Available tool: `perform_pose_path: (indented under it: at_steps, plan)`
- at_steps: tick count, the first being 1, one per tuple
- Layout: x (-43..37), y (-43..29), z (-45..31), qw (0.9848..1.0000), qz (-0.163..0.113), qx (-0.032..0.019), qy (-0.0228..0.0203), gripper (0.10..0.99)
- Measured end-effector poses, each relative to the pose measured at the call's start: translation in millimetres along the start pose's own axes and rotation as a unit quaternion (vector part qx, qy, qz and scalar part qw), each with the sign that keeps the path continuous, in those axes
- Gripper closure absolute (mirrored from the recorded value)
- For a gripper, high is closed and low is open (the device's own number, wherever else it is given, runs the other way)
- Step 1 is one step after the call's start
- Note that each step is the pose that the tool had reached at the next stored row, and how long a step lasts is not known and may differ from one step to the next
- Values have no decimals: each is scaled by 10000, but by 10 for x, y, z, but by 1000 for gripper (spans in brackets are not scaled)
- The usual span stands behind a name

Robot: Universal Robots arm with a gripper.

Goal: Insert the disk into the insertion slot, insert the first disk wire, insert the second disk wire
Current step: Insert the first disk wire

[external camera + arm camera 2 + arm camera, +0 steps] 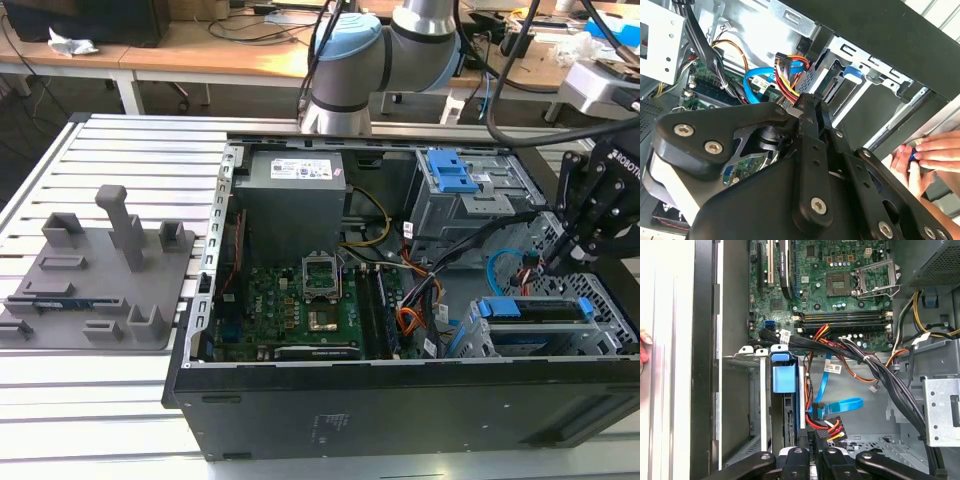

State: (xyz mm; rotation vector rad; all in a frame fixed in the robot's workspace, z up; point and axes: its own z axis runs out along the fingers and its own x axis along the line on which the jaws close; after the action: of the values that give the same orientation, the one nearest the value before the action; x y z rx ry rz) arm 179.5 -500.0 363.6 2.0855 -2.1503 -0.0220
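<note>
The disk, silver-grey in its blue carrier, lies inside the insertion slot, the grey perforated cage at the case's front corner on the exterior view's right. Its blue carrier tab appears in both wrist views. My gripper hangs just above the disk's inner end. The fingers stand close together, shut on the connector of a red, yellow and black disk wire right at the disk's edge. A blue disk wire lies loose beside it.
A person's hands hold a small blue thing outside the black case. A thick black cable bundle crosses above the bay. The taller blue-latched bay, motherboard and power supply crowd the case. A grey fixture sits outside it.
</note>
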Motion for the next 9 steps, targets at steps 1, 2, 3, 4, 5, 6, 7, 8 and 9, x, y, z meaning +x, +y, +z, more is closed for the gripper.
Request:
perform_pose_path:
  at_steps: [1,2,3,4,5,6,7,8,9]
  plan:
    - [1,0,2,10000,-35,3,9,922]
    - [2,1,2,10000,-73,7,20,922]
    - [2,0,3,9999,-116,12,28,922]
    - [8,1,5,9998,-183,32,37,922]
    - [15,1,8,9997,-217,55,40,922]
    - [33,4,14,9997,-235,99,41,922]
    - [39,7,15,9997,-234,111,40,922]
    - [39,7,15,9997,-234,112,41,922]
    - [39,7,15,9997,-234,113,41,922]
